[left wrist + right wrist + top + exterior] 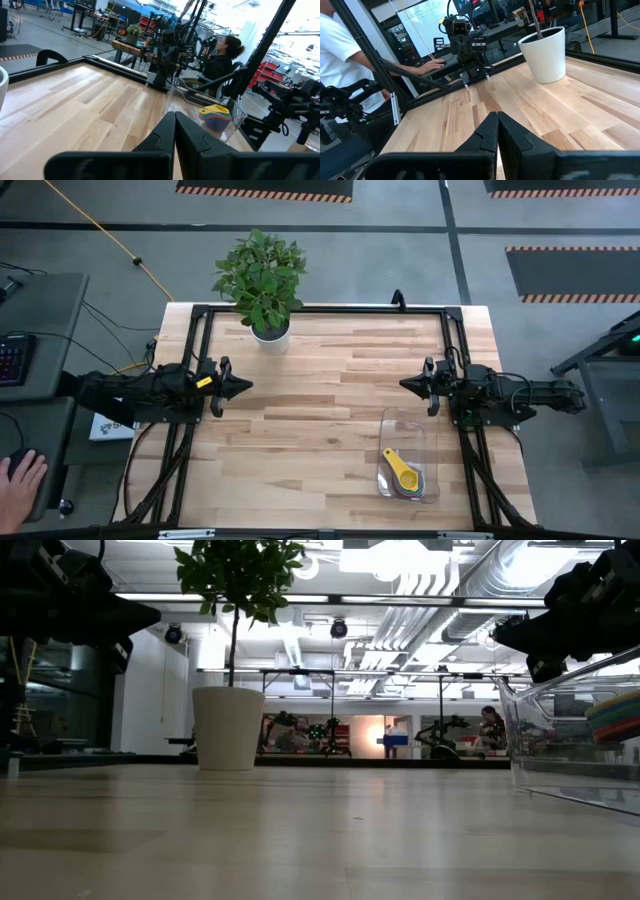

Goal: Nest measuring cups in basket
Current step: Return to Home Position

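The measuring cups sit stacked one inside another in the clear basket, yellow on top with its handle pointing toward the table's far edge. The basket rests on the table near its right near corner. In the left wrist view the stack shows through the basket's wall. My left gripper is shut and hovers at the table's left side, pointing right. My right gripper is shut and hovers at the right side, just beyond the basket's far end, pointing left.
A white pot with a green plant stands on the table near its far edge. A black frame borders the table. A person's hand rests on a desk off the table's left.
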